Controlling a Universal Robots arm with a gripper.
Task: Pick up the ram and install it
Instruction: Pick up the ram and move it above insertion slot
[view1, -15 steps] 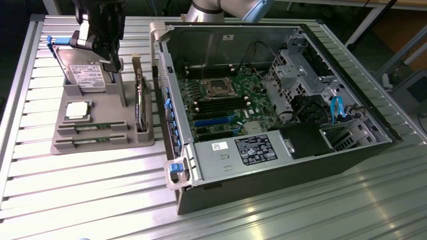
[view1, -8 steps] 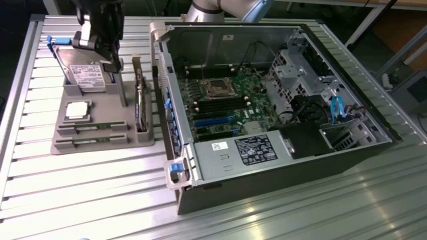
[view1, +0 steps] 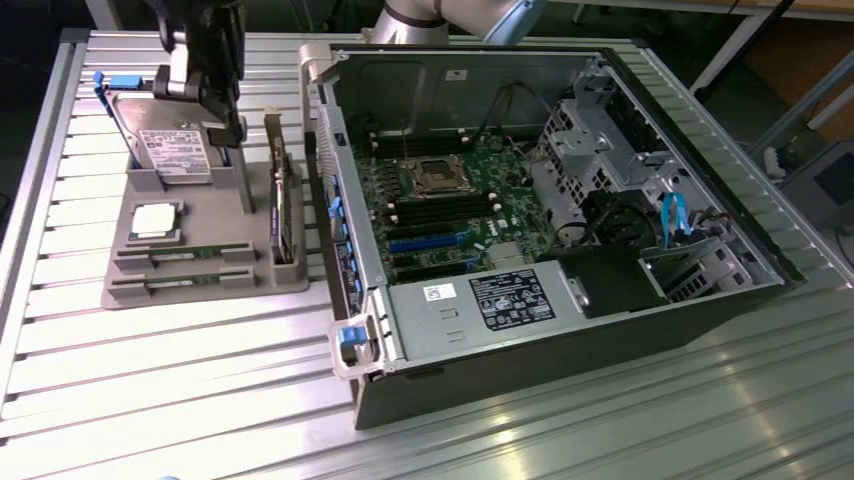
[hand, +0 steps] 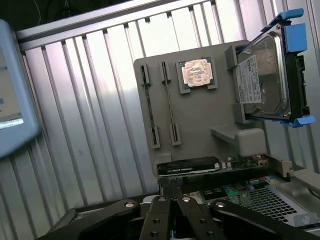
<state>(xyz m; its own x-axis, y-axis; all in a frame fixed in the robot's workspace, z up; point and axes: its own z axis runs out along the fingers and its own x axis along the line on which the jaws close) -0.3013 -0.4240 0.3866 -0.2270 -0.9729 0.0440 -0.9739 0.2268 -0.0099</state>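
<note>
Slatted table (view1: 80, 350): ram (view1: 184, 254) in grey holder (view1: 220, 225)

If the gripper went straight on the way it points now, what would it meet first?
Most likely the tall circuit card standing on edge in the grey tray, just beyond the shut gripper. Depth is unclear, so it might only graze it. The ram lies off that line.

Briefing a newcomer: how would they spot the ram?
On the exterior view's left of the open case stands a grey holder. The ram lies at its end farthest from the hard drive: a thin green strip, unlike the square silver processor beside it.
</note>
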